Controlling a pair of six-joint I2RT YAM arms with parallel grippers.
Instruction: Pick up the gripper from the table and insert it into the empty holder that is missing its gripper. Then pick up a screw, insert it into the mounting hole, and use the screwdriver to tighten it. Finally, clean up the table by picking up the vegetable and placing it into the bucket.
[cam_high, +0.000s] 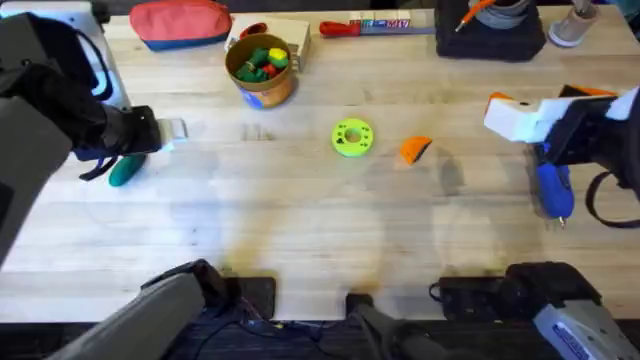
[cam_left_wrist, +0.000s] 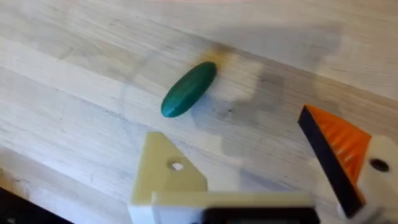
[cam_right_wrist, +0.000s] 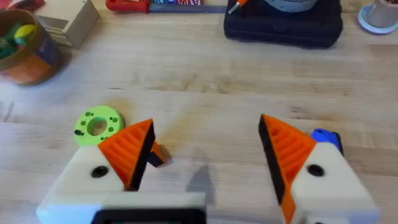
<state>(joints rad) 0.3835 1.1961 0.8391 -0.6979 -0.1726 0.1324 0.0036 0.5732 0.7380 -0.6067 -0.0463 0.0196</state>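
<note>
The loose orange gripper (cam_high: 415, 149) lies on the table right of centre; in the right wrist view it (cam_right_wrist: 159, 155) peeks out behind one finger. The holder (cam_left_wrist: 165, 171) is the bare white finger of my left gripper (cam_left_wrist: 229, 121), which stands open above the dark green vegetable (cam_left_wrist: 188, 89); its other finger carries an orange pad (cam_left_wrist: 341, 148). In the overhead view the left gripper (cam_high: 165, 130) is at the far left, just above the vegetable (cam_high: 125, 172). My right gripper (cam_right_wrist: 205, 121) is open and empty at the right (cam_high: 505, 112), beside the blue screwdriver (cam_high: 552, 190). The bucket (cam_high: 260, 68) stands at the back.
A lime-green disc (cam_high: 352, 137) with holes lies left of the orange piece. A red pouch (cam_high: 180, 22), a red-handled tool (cam_high: 370, 27) and a black case (cam_high: 490, 30) line the far edge. Bare wood stretches across the front middle.
</note>
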